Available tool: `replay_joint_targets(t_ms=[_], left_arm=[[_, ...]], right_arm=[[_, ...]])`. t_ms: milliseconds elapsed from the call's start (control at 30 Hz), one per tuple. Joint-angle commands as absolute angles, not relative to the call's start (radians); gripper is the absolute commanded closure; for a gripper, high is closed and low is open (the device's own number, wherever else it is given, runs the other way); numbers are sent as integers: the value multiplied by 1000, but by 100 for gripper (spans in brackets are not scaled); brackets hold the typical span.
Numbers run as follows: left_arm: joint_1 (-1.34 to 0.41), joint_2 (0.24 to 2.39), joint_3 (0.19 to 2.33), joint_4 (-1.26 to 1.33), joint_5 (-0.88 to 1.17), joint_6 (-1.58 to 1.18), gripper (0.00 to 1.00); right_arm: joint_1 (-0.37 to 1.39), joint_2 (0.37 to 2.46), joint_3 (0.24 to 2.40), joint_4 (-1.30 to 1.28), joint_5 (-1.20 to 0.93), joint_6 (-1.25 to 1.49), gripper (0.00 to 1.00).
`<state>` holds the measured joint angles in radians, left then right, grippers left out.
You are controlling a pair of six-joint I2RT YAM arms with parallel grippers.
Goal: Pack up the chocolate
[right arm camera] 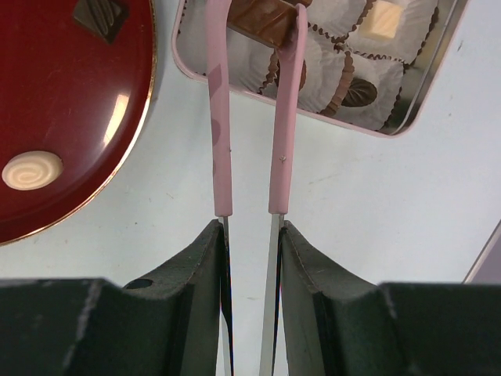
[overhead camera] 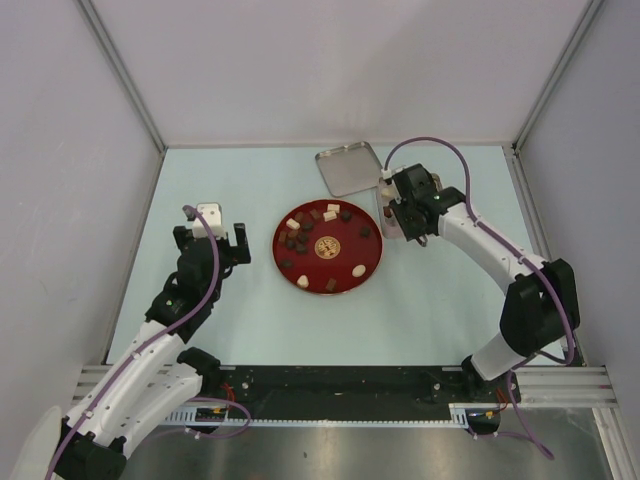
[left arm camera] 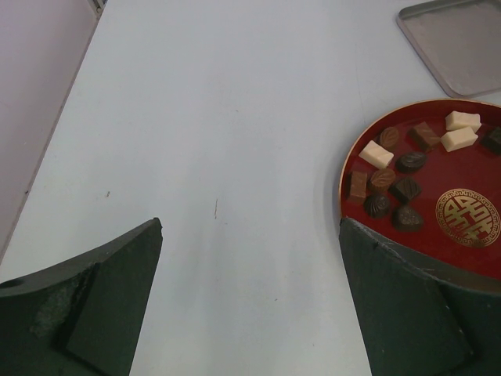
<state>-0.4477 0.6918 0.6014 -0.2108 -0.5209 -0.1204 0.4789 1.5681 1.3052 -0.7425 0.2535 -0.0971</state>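
We hold one chocolate [right arm camera: 262, 19] over the tin [right arm camera: 423, 90].
Our right gripper [right arm camera: 250, 227] squeezes the pink tongs [right arm camera: 220, 117] that pinch it, toward the surface's [left arm camera: 235, 117] far edge; the other chocolates [left arm camera: 405, 189] lie in the tin and on the red plate [left arm camera: 470, 168], right of our spread left gripper [left arm camera: 250, 227].

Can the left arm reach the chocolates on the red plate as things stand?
Probably yes. The left gripper is open beside the red plate, nothing lies between them, and the chocolates sit uncovered near that rim.

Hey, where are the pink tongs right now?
In the right wrist view, the pink tongs are clamped in the right end effector, their tips pinching a brown chocolate above the candy tin, right of the red plate.
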Motion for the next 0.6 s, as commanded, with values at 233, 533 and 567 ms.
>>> replay_joint_targets(t_ms=[233,533,567], left_arm=[[-449,683,598,-184,-528,-98,0],[-449,680,598,-184,-529,-97,0],[-449,678,598,-184,-529,-97,0]], right_arm=[[457,1644,1312,-707,195,-89,83],[456,1672,1312,-710,190,-87,76],[456,1674,1312,-712,190,-87,74]])
